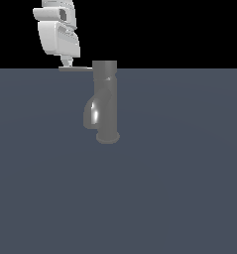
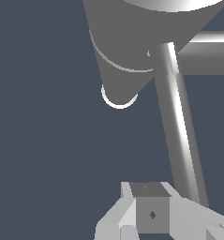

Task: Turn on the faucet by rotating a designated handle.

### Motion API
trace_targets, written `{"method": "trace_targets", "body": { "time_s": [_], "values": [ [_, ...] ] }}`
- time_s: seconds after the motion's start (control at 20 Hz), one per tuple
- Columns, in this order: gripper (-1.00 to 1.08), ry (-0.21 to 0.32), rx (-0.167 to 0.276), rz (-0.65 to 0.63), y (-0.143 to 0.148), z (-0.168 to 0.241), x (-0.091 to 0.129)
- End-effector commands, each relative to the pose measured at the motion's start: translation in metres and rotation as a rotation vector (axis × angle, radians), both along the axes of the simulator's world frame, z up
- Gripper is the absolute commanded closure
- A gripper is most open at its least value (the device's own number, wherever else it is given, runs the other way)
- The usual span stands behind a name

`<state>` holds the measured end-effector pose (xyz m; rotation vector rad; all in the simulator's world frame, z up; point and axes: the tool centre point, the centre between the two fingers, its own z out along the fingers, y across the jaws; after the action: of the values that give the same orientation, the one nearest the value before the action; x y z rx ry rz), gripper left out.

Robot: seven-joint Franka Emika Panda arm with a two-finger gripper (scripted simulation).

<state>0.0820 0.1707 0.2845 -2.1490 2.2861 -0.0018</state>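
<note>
Upright on the flat grey-blue floor (image 1: 179,198) stands the faucet (image 1: 106,104), its handle (image 1: 76,69) a thin rod jutting level from the cap toward the exterior view's left. Right at the rod's outer end sits the gripper (image 1: 67,63), its white body rising above; whether its fingers are parted or closed, I cannot tell.

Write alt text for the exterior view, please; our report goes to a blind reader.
A grey upright faucet stands on a flat blue-grey surface, with a thin handle sticking out from its cap toward the exterior view's left. A white robot arm's claw sits right at the handle's outer end. A short shiny spout curves down on the same side.
</note>
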Motion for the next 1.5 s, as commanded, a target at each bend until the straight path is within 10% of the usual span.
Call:
{"method": "trace_targets", "body": {
  "time_s": [0.0, 1.45],
  "values": [
    [1.08, 0.004, -0.002, -0.001, -0.001, 0.000, -0.008],
    [1.08, 0.000, -0.002, -0.006, -0.022, 0.000, -0.074]
  ]
}}
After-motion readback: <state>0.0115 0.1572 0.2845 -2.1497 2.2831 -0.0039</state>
